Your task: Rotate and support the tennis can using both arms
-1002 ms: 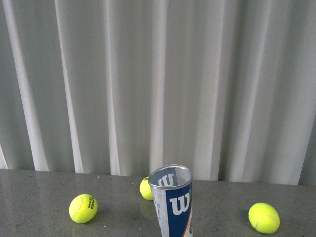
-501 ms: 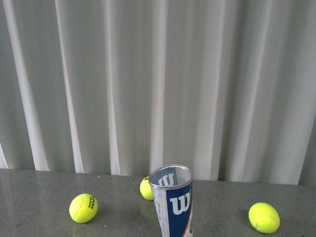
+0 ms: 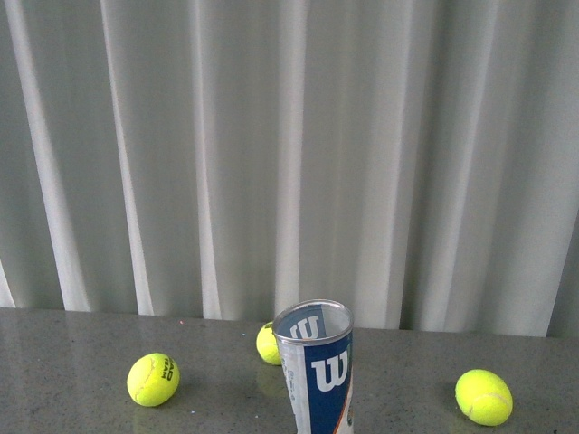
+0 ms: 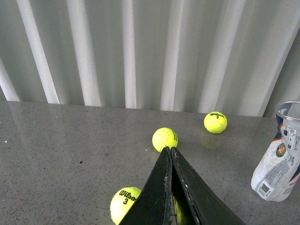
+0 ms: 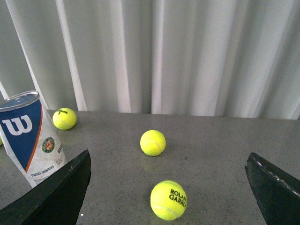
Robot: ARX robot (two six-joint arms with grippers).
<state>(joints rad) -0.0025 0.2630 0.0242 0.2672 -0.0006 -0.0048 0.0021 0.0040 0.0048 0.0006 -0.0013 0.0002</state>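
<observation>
Grey speckled desk [image 3: 72,362] carries the tennis can [image 3: 318,371], standing upright with its open silver rim up, before a white curtain [image 3: 289,154]. Yellow balls lie around the can, none touching it. The left claw [image 4: 169,152] is pressed together; the right claw [image 5: 168,187] is spread wide, beside the can.

Tennis can [image 3: 317,371] stands between scattered balls [image 3: 152,379].
</observation>
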